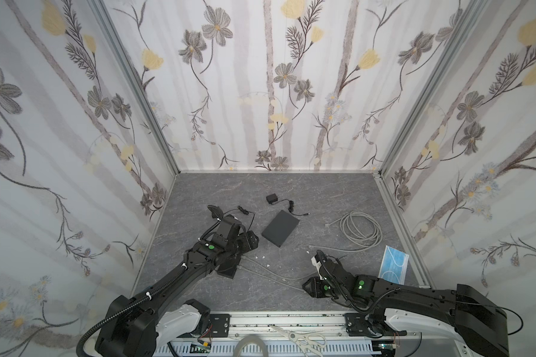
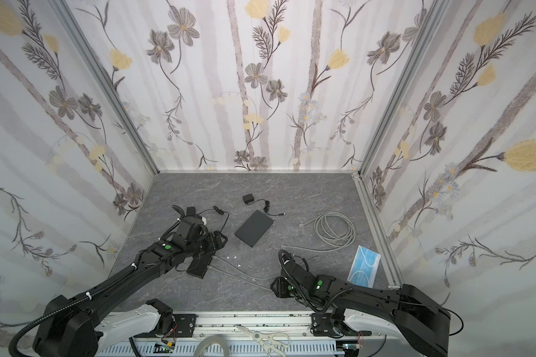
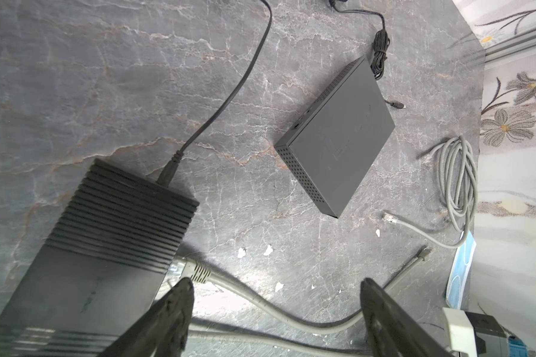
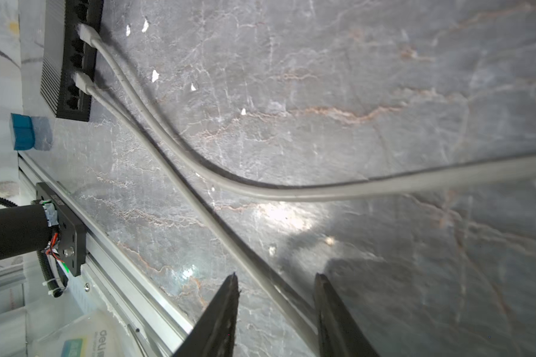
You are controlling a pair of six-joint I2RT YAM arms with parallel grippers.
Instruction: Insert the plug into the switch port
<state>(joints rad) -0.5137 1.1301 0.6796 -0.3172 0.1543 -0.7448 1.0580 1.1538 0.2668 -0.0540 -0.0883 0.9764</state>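
Plug (image 4: 82,81) sits seated in the switch (image 4: 53,61) port, beside a second plugged cable (image 4: 384,184); insertion looks complete. Right gripper (image 4: 276,278) straddles its cable (image 4: 229,243), jaws parted; left gripper (image 3: 276,282) gapes wide beside the switch.

From my remote station I see three walls (image 1: 260,92), left, far and right, papered in pale stripes with grey and yellow flowers and joined by aluminium corner posts (image 1: 138,92). The tabletop (image 1: 322,191) is dark grey and marble-veined, with a bright glare patch (image 4: 288,213) in the right wrist view. An aluminium rail (image 1: 254,318) borders its near edge.
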